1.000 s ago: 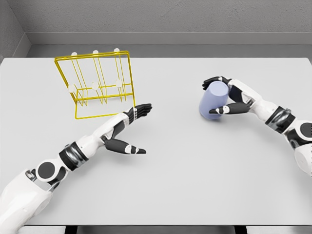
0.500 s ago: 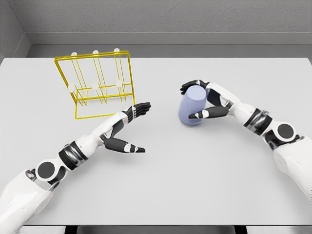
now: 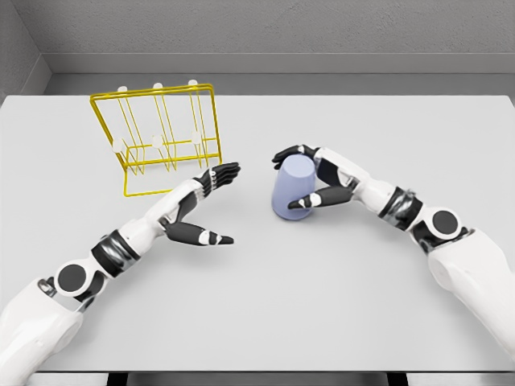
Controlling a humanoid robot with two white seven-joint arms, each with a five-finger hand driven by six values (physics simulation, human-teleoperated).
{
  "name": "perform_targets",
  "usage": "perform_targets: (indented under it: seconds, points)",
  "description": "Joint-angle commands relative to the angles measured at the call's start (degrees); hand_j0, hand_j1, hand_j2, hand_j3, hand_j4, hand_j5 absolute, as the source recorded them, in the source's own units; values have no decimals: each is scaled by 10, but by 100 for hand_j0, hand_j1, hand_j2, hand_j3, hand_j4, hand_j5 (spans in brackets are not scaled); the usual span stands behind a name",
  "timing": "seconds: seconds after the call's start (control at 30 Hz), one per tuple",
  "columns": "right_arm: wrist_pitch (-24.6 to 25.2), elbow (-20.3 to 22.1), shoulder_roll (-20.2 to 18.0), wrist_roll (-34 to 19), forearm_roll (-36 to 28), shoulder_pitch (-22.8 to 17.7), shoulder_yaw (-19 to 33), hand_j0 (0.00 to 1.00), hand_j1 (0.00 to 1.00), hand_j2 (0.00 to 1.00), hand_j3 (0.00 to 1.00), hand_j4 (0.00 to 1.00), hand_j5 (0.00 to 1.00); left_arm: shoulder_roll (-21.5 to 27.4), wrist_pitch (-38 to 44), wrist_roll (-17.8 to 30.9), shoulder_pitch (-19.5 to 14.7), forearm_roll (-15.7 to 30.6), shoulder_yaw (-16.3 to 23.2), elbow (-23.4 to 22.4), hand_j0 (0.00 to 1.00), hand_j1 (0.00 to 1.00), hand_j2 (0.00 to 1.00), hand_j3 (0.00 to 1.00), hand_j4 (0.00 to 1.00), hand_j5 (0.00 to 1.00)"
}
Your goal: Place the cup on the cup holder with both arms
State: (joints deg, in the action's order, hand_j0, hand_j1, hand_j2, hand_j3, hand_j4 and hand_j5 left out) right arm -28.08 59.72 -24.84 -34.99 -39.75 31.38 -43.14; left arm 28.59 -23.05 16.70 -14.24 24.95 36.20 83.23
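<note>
A pale blue cup (image 3: 292, 188) stands near the middle of the white table, held by my right hand (image 3: 303, 177), whose fingers wrap its far side and thumb presses its near side. My left hand (image 3: 211, 205) lies open just left of the cup, fingers stretched toward the back right and thumb pointing right, a short gap from the cup. The yellow wire cup holder (image 3: 158, 137) with white-tipped pegs stands at the back left, just behind the left hand.
The white table (image 3: 322, 297) reaches a grey wall at the back. Both white forearms cross its front half, the left one (image 3: 121, 249) from the lower left and the right one (image 3: 418, 221) from the right.
My right hand has carried the cup leftward from the right side toward the table's middle. The left hand has shifted slightly left and stays open.
</note>
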Motion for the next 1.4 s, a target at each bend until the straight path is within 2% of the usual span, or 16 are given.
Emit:
perform_targets:
  seconds: [0.0, 0.1, 0.3, 0.33, 0.47, 0.5, 0.7, 0.9, 1.0, 1.03, 1.1, 1.17, 1.27, 1.3, 1.37]
  points:
    - [0, 0, 3, 0, -4, 0, -2, 70, 70, 70, 70, 70, 70, 3, 0, 0, 0, 3, -2, 0, 100, 100, 100, 100, 100, 100]
    - [0, -2, 3, 0, -3, 0, -10, 70, 70, 70, 70, 70, 70, -7, 0, 1, -3, 3, -6, -25, 100, 100, 100, 100, 100, 100]
    - [0, -3, 3, 0, -4, 0, -11, 71, 71, 71, 71, 71, 71, -33, -1, 0, -4, 3, -5, -36, 100, 100, 100, 100, 100, 100]
    - [0, -3, 6, 0, -3, 0, -11, 74, 74, 74, 74, 74, 74, -35, -2, 1, -4, 2, -5, -36, 100, 100, 100, 100, 100, 100]
    - [0, -1, 6, 0, 0, 1, -14, 98, 98, 98, 98, 98, 98, -48, -3, 0, -4, -14, -6, -40, 100, 100, 100, 100, 100, 100]
    - [-1, -1, 6, 0, 13, 1, -14, 100, 100, 100, 100, 100, 100, -62, -3, 1, -6, -15, -10, -56, 100, 100, 100, 100, 100, 100]
    - [-1, -1, 4, 0, 13, 1, -12, 100, 100, 100, 100, 100, 100, -67, -3, 1, -9, -17, -17, -71, 100, 100, 100, 100, 100, 100]
    - [-1, -1, -11, 0, 16, 3, -12, 100, 100, 100, 100, 100, 100, -96, -3, 1, -9, -18, -17, -84, 100, 100, 100, 100, 100, 100]
    - [-1, -1, -21, 0, 16, 2, -11, 100, 100, 100, 100, 100, 100, -123, -3, 1, -21, -48, -17, -108, 100, 100, 100, 100, 100, 100]
    - [-1, -2, -23, 0, 16, 3, -11, 100, 100, 100, 100, 100, 100, -124, -2, 4, -38, -50, -16, -111, 100, 100, 100, 100, 100, 100]
    - [-1, -2, -35, 0, 17, 3, -9, 100, 100, 100, 100, 100, 100, -131, -2, 4, -40, -51, -16, -121, 100, 100, 100, 100, 100, 100]
    - [-2, 0, -52, 0, 17, 3, -9, 100, 100, 100, 100, 100, 100, -137, -2, 1, -40, -76, -17, -125, 100, 100, 100, 100, 100, 100]
    - [-2, -2, -76, 0, 16, 4, 3, 100, 100, 100, 100, 100, 100, -141, -2, 1, -42, -77, -17, -127, 100, 100, 100, 100, 100, 100]
    - [-2, -1, -82, 0, 16, 3, 24, 100, 100, 100, 100, 100, 100, -148, -2, 1, -51, -77, -17, -143, 100, 100, 100, 100, 100, 100]
    - [-1, -1, -100, 0, 16, 5, 32, 100, 100, 100, 100, 100, 100, -159, -2, 1, -62, -77, -17, -167, 100, 100, 100, 100, 100, 100]
